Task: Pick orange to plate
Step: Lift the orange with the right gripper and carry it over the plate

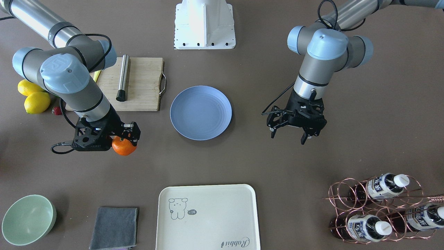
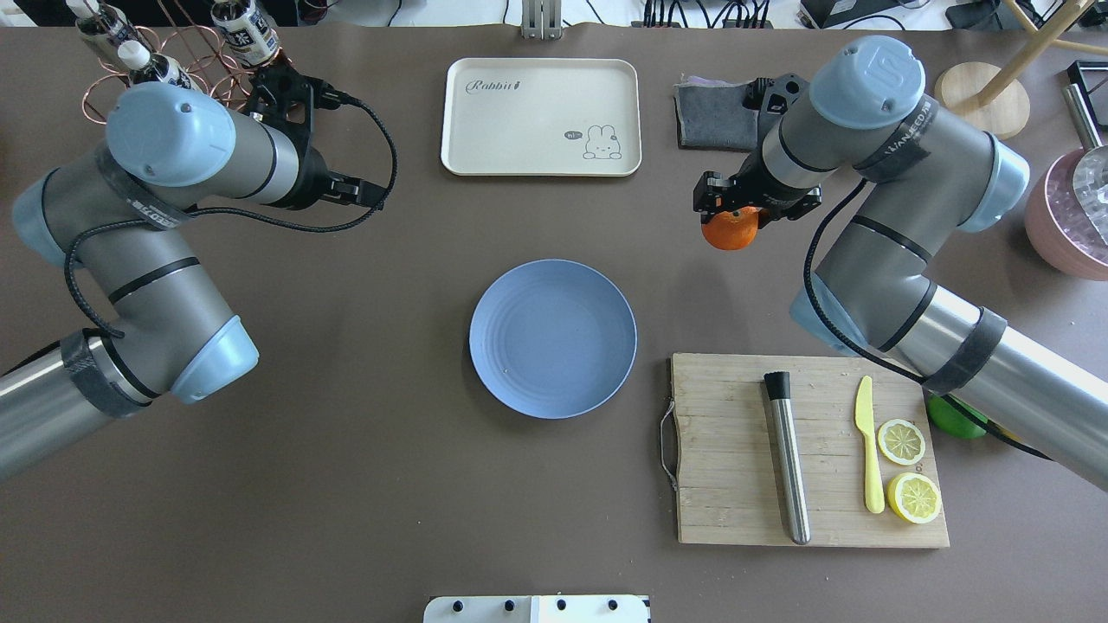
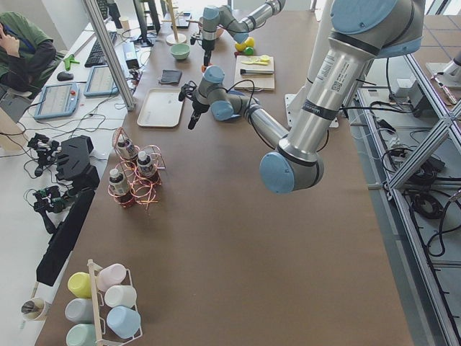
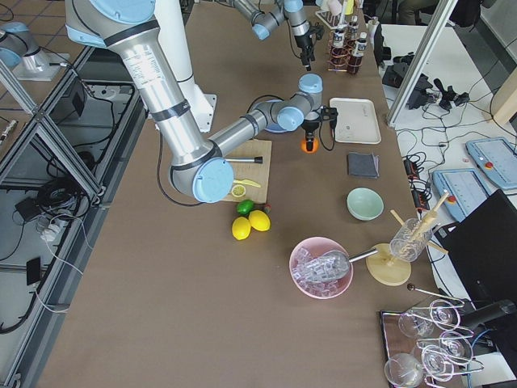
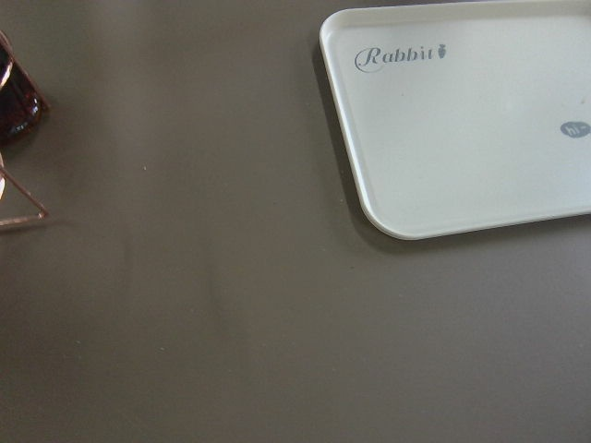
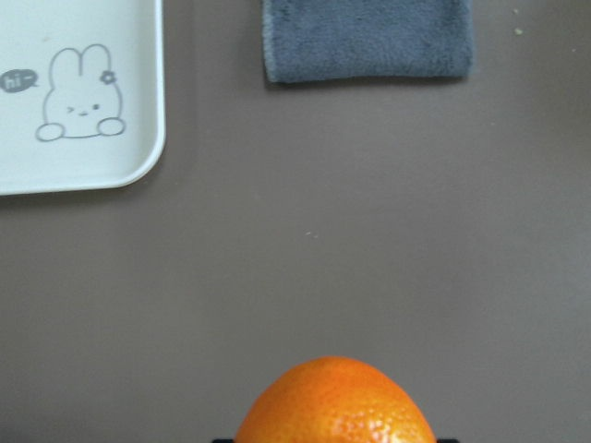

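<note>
My right gripper [image 1: 125, 140] is shut on the orange [image 1: 124, 146], a small bright-orange fruit held between its black fingers. In the overhead view the orange [image 2: 730, 230] is to the right of the plate and farther from the robot, well apart from it. In the right wrist view the orange [image 6: 334, 402] fills the bottom edge, with brown table beyond it. The light-blue plate [image 1: 201, 113] lies bare at the table's middle. My left gripper [image 1: 288, 136] hangs open over the table on the plate's other side, holding nothing.
A wooden cutting board [image 2: 736, 467] near the right arm carries a steel rod, a yellow knife and lemon halves. At the far side are a cream tray [image 2: 541, 117] and a grey cloth [image 2: 714, 112]. A copper bottle rack [image 1: 381, 208], a green bowl [image 1: 27, 218] and two lemons [image 1: 34, 100] stand at the edges.
</note>
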Robot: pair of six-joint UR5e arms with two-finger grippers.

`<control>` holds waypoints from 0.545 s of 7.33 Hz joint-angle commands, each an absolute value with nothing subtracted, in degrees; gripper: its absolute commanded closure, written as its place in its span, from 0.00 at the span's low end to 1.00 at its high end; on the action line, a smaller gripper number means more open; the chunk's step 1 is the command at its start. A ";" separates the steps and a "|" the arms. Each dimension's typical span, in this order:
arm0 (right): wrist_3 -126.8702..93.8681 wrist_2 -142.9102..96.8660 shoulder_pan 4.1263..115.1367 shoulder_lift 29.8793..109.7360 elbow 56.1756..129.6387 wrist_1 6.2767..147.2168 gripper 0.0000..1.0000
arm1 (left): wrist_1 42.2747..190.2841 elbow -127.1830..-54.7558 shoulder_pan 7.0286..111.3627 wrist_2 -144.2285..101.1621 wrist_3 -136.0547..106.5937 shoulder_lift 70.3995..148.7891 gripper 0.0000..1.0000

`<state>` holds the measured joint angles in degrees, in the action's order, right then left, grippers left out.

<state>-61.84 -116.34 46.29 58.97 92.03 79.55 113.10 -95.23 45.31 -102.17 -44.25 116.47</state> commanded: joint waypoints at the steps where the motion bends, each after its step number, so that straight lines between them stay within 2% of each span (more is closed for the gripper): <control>1: -70.34 -114.45 41.17 52.41 95.27 86.74 1.00 | 113.47 -95.36 49.38 -102.48 -39.02 113.22 0.02; 4: -71.72 -107.08 32.55 46.77 94.58 90.61 1.00 | 113.73 -95.36 53.69 -102.74 -38.15 108.20 0.02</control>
<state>-71.22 -110.04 36.26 49.20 94.96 88.93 113.72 -95.45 51.97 -102.56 -38.78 110.03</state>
